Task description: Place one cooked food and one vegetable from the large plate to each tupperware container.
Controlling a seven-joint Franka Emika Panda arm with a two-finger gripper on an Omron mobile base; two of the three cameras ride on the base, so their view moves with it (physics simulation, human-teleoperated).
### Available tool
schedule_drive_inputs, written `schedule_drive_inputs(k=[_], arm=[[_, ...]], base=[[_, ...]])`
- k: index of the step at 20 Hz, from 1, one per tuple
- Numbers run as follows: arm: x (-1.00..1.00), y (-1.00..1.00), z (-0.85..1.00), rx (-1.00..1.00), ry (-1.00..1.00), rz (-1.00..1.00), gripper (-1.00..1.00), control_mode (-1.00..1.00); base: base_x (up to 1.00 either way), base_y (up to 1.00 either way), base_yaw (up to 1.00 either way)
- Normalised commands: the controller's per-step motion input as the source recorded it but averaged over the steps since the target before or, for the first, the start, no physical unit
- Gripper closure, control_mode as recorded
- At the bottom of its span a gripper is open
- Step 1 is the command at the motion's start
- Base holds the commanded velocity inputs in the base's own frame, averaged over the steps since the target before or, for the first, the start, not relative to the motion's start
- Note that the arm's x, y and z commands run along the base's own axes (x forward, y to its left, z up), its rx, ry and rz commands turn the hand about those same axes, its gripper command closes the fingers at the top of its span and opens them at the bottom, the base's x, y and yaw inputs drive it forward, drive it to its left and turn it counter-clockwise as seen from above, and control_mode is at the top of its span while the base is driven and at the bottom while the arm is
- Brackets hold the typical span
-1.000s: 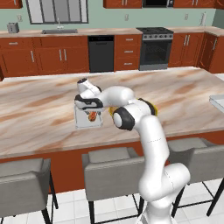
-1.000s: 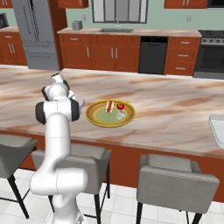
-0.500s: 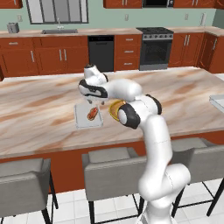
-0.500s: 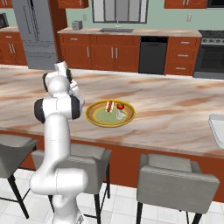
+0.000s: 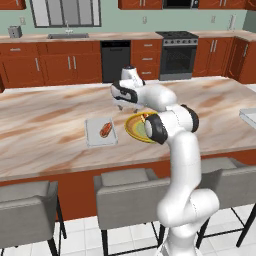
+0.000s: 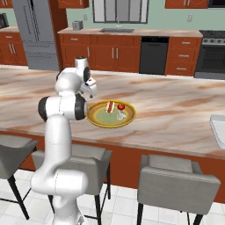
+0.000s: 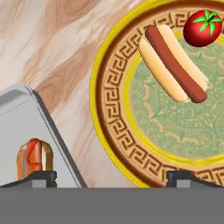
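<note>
The large plate (image 7: 99, 87), with its yellow rim and green centre, holds a hot dog (image 7: 175, 74) and a red tomato (image 7: 202, 28). In the right base view a small pale item (image 6: 120, 116) also lies on the plate (image 6: 100, 120). Left of the plate sits one tupperware container (image 5: 93, 139) with a second hot dog (image 5: 105, 129) in it, also seen in the hand view (image 7: 35, 157). My gripper (image 5: 122, 105) hangs above the gap between tray and plate, open and empty (image 7: 111, 177). The other tupperware container (image 6: 218, 129) lies far right on the counter.
Everything rests on a marble island counter (image 5: 45, 130). Grey stools (image 5: 130, 192) line its near side. Wooden cabinets, a dishwasher and a stove (image 5: 175, 55) stand along the far wall.
The gripper has risen off the left tray and swung right toward the plate, opening a little wider. The hot dog stays in the tray.
</note>
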Motion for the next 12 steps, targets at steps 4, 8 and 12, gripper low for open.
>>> schedule_drive_inputs(k=[4, 8, 12], arm=[[0.31, -0.87, 0.0, 0.14, 0.02, 0.02, -1.0, -1.0], [0.1, -0.72, -0.13, 0.01, 0.01, 0.0, -1.0, -1.0], [-0.03, -1.0, 0.01, 0.0, 0.05, 0.0, -1.0, -1.0]], base=[[0.0, 0.0, 0.0], [0.0, 0.0, 0.0], [0.0, 0.0, 0.0]])
